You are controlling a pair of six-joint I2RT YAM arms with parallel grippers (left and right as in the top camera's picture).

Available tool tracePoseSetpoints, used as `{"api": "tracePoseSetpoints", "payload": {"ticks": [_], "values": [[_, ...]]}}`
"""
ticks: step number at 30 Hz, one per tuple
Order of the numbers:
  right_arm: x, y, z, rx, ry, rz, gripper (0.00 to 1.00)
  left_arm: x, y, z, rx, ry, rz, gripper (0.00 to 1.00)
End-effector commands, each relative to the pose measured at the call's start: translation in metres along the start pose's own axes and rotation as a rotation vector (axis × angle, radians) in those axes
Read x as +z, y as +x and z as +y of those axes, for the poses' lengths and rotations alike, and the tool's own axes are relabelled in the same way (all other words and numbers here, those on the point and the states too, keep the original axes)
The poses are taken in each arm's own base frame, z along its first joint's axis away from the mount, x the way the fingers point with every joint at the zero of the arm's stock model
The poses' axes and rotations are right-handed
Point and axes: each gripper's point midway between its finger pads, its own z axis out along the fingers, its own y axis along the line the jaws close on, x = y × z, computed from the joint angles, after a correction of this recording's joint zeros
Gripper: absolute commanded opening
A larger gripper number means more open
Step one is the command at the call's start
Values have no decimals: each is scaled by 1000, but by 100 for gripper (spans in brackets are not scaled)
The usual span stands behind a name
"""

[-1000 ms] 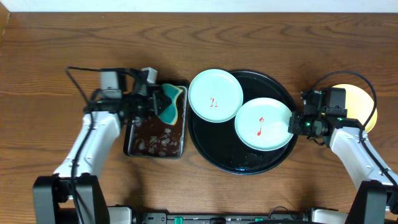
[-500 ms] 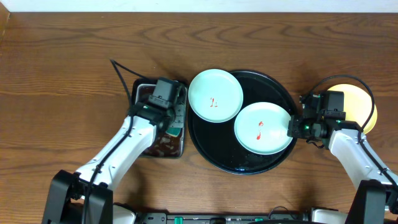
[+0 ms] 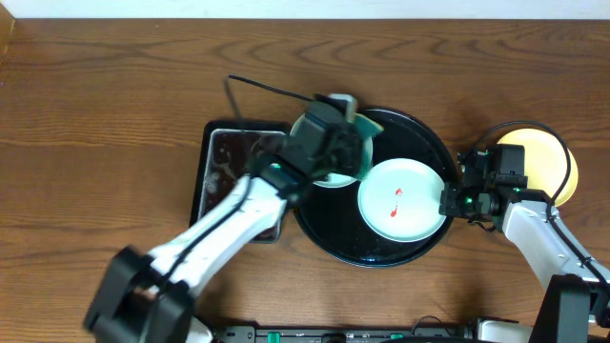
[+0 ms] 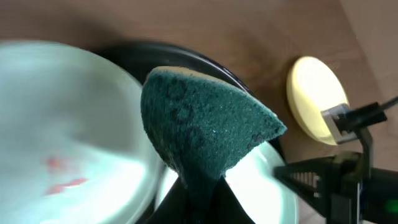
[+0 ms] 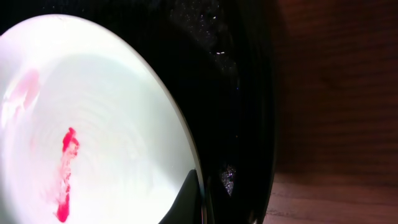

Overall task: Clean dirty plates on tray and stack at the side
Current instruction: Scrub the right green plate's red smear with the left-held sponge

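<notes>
Overhead: large round glossy black tray [image 3: 419, 133] sits mid-table with two pale mint plates on it. The right tool [image 3: 448, 198] is clenched on the rim of the near red-smeared plate [image 3: 410, 205]. The left tool [image 3: 341, 112] is above the far plate [image 3: 358, 160]. A pale yellow plate [image 3: 548, 162] lies toward the table's right edge.
Left wrist: the tool pinches a teal sponge [image 4: 205, 127].
Right wrist: fingers [image 5: 189, 199] on the plate rim.

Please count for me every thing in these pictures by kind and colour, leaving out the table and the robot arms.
Mint-blue plates: 2
Yellow plate: 1
Black round tray: 1
Rectangular metal tray: 1
Teal sponge: 1
Total: 6
</notes>
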Motion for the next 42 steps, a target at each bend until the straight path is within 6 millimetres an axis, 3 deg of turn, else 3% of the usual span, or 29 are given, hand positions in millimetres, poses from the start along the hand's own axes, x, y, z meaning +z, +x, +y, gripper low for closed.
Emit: {"api": "tracePoseSetpoints", "payload": {"ticks": [1,8,14,17,22,26,31,35,42], "values": [[2,3,2,9,-6,9,1,30,26,-15,-74,44,68,7],[2,3,2,9,-6,9,1,68,69,-45,-77,160,165,7],[2,4,2,9,-6,11,1,81,99,-46,-81,148,232,7],[2,4,2,9,-7,11,1,85,116,-27,-74,68,285,8],[2,3,2,9,-6,10,1,74,133,33,-47,-208,331,7],[2,3,2,9,-6,10,1,62,123,37,-38,-213,335,7],[2,4,2,9,-6,13,1,50,80,-10,-13,-39,214,7],[2,4,2,9,-6,12,1,50,56,-33,-21,43,115,7],[2,4,2,9,-6,12,1,73,64,-45,-26,89,94,7]]}}
